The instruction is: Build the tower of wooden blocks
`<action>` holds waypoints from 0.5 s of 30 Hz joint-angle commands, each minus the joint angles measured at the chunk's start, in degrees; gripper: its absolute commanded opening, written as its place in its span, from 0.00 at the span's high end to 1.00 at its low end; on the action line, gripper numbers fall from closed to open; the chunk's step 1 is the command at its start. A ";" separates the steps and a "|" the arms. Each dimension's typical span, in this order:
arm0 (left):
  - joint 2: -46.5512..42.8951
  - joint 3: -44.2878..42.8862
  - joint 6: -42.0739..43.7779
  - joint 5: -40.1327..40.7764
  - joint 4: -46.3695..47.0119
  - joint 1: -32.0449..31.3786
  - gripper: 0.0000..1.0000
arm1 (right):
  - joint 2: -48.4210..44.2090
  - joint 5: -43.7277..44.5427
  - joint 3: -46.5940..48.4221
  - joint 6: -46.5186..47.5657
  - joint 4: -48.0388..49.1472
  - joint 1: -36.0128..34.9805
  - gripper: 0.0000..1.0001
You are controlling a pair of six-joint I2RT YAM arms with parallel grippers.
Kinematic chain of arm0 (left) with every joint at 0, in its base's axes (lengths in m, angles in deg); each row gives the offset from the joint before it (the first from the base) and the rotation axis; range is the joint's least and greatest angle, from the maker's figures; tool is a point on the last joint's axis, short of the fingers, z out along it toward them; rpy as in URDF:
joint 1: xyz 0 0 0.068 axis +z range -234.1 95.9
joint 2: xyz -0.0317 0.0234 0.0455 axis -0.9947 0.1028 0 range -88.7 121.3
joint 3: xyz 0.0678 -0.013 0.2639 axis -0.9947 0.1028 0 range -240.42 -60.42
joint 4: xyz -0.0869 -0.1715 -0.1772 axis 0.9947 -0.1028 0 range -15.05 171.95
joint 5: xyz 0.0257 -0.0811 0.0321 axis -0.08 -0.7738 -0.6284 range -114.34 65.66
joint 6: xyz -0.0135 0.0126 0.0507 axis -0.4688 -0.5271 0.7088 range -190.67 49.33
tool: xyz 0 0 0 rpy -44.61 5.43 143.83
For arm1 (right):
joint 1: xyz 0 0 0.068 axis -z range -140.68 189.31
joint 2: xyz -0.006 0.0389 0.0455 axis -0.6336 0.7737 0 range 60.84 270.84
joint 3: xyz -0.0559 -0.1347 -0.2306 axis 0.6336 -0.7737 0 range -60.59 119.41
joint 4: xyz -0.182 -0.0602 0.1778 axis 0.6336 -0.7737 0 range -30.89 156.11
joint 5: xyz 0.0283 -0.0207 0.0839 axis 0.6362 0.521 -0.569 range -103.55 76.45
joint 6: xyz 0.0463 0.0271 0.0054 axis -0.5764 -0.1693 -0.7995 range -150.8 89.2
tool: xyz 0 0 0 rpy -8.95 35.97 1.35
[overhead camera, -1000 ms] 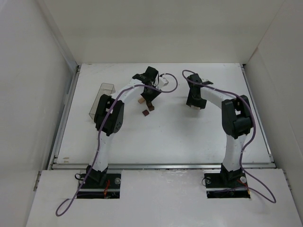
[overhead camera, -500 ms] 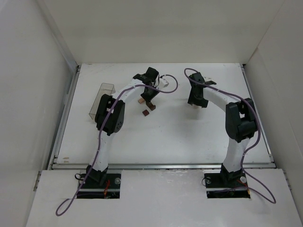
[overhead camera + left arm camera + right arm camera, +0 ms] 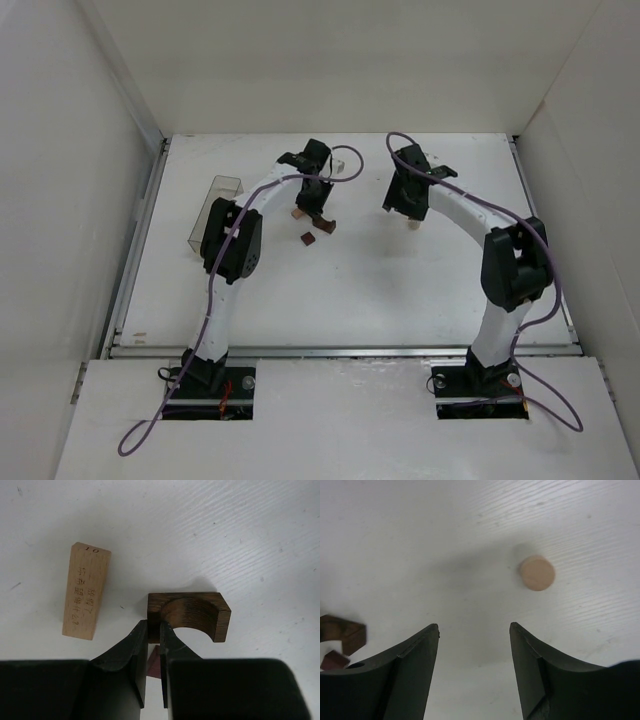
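While the clear plastic box (image 3: 216, 208) stands far to the left on the worktop (image 3: 400, 290), well apart from the wooden pieces, the flat tan slab (image 3: 86, 597) lies flat just left of the left tool (image 3: 154, 626), with burnt-in markings on its upper face. That tool's two fingers (image 3: 134, 652) are drawn almost together, their tips on either side of one leg of a dark brown arch block (image 3: 192, 616) (a block with a half-round cut-out), so it appears to be gripping that leg. The arch sits apart from the slab, a strip of bare white between them. A small dark brown cube (image 3: 308, 239) rests alone on the worktop just nearer the arm bases than the arch. Farther right, the right tool (image 3: 474, 626) hangs over the surface with its fingers spread wide, holding nothing. The pale beige cylinder (image 3: 537, 573) stands on end beyond the fingertips, slightly toward the right finger and touching neither.
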 commanded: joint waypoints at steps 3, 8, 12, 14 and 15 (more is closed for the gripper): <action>1.62 0.32 -10.94 -2.93 -2.34 -0.18 1.00 | 1.60 -2.57 5.81 -0.93 1.28 -4.26 0.35; 2.93 -1.07 -13.50 -2.40 -2.34 -0.18 1.00 | 4.15 -4.32 6.87 -0.93 1.81 -6.47 0.35; 3.47 -1.61 -12.97 -5.39 -2.34 0.34 0.79 | 6.78 -6.87 8.36 -0.41 2.51 -8.31 0.35; 3.47 -1.61 -12.97 -5.39 -2.34 0.34 0.75 | 7.32 -7.67 9.24 -0.41 2.51 -8.84 0.35; 3.47 -1.61 -12.45 -5.39 -2.34 0.34 0.73 | 8.01 -8.27 10.12 -0.41 2.51 -9.37 0.35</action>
